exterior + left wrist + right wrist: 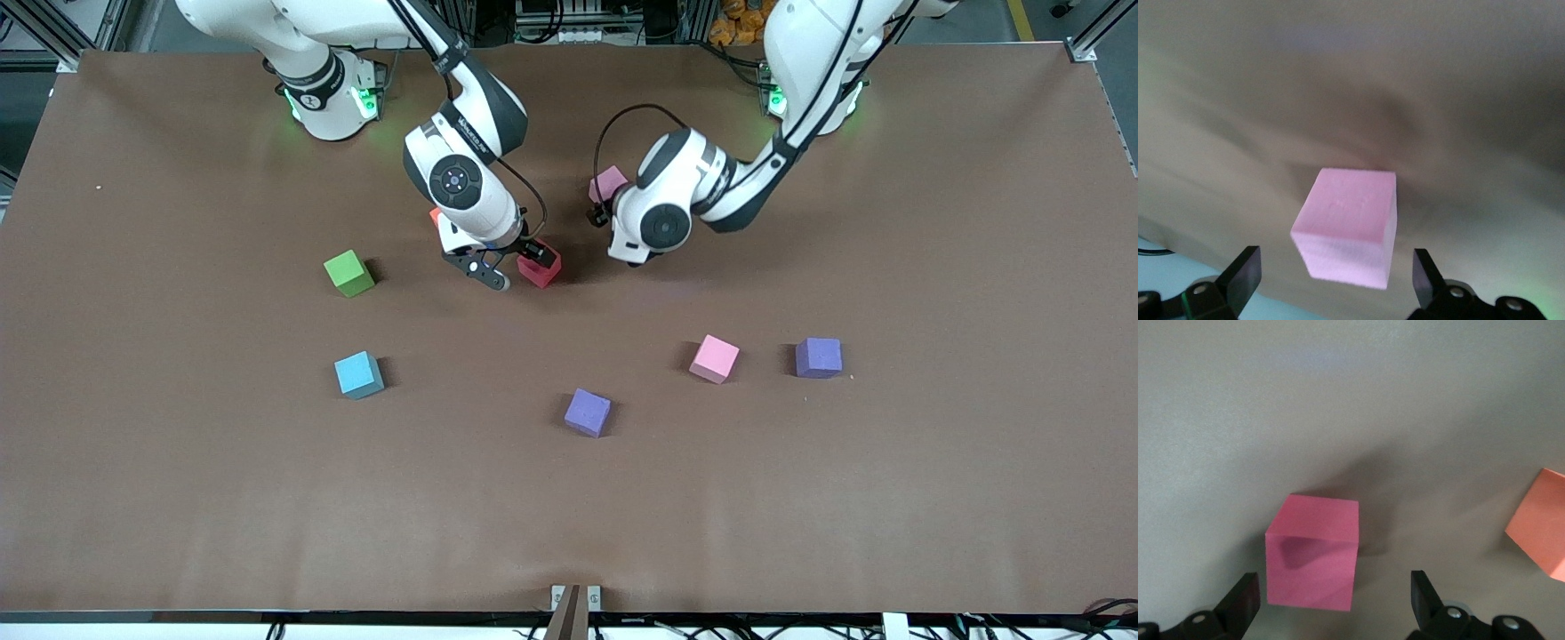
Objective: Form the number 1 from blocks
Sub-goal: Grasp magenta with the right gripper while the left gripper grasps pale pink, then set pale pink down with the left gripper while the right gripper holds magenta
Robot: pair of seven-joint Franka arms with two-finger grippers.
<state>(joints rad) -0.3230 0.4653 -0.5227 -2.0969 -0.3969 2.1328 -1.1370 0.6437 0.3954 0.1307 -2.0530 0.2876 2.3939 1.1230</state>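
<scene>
The right gripper (508,269), fingers spread, is seen at upper centre around the red foam cube (540,267), unclenched. The left gripper (1337,277) is spread before a pink foam cube (1347,227), nothing grasped.

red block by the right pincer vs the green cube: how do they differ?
Colour: the red block is red, the green cube is green.
Place: the red block lies near the table's middle; the green cube sits toward the right arm's end.
Pincer: the open right pincer has its fingers either side of the red block without touching it; the green cube has no pincer near it.
Shared: both are small matte cubes of like size resting on the table.
</scene>
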